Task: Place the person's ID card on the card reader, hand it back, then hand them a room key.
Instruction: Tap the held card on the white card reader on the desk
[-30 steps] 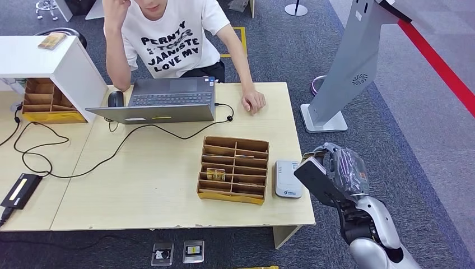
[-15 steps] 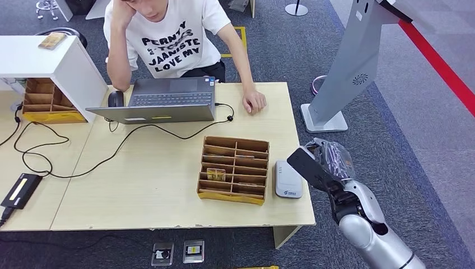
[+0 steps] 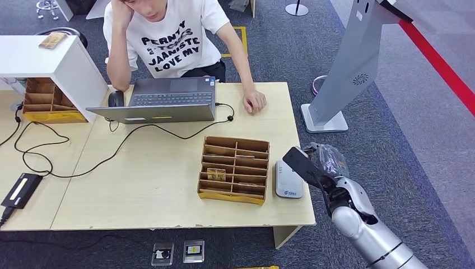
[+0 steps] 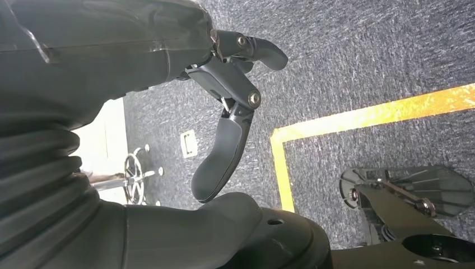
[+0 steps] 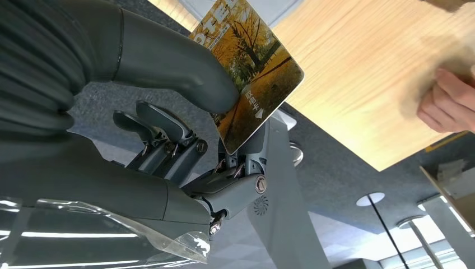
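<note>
right hand (image 3: 322, 168) pinches id card (image 5: 252, 84) just beside card reader (image 3: 288, 179), apparently above table (image 3: 157, 190) edge; left hand (image 4: 224, 112) holds nothing, fingers apart

Glossy printed card (image 5: 250, 78), matt pale wooden table (image 3: 168, 185)

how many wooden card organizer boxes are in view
2: one organizer box mid-table beside the card reader; another at the table's far left, under the white shelf, partly hidden.
</note>
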`<state>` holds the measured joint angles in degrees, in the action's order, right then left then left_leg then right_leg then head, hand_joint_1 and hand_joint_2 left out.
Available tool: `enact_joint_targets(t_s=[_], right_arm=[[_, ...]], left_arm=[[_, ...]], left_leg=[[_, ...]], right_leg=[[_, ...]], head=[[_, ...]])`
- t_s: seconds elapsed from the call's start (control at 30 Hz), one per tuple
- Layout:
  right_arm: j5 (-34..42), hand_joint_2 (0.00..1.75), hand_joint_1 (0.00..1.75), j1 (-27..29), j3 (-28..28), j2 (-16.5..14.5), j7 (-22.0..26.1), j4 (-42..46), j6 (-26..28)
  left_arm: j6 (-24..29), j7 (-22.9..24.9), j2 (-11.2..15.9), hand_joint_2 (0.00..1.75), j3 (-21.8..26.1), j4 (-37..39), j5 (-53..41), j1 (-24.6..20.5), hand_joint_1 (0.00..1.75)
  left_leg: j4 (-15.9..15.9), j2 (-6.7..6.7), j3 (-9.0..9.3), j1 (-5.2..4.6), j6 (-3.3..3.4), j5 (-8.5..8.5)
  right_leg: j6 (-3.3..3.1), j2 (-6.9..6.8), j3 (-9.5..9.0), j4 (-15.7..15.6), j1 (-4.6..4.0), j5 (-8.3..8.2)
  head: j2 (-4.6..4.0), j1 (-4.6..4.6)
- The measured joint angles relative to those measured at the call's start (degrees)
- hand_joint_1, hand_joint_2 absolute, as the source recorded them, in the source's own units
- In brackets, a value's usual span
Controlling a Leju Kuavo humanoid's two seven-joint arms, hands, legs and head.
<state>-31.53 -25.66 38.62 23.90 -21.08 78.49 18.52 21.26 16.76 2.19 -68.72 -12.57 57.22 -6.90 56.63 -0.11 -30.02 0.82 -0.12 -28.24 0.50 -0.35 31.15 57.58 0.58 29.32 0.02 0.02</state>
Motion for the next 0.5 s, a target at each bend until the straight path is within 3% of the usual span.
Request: enact_joint_targets(t_s=[0.5], right_arm=[[1.69,1.75,1.75,-1.7,3.26,-0.27,-0.36,-7.71,0.41]], left_arm=[[-0.15,0.02,0.22,1.75,0.0,0.0,-0.52,0.01,0.0]], left_leg=[[0.0,0.0,0.01,0.0,0.0,0.0]], right_leg=[[0.0,0.01,0.02,0.0,0.0,0.0]], head=[[0.0,-0.01]])
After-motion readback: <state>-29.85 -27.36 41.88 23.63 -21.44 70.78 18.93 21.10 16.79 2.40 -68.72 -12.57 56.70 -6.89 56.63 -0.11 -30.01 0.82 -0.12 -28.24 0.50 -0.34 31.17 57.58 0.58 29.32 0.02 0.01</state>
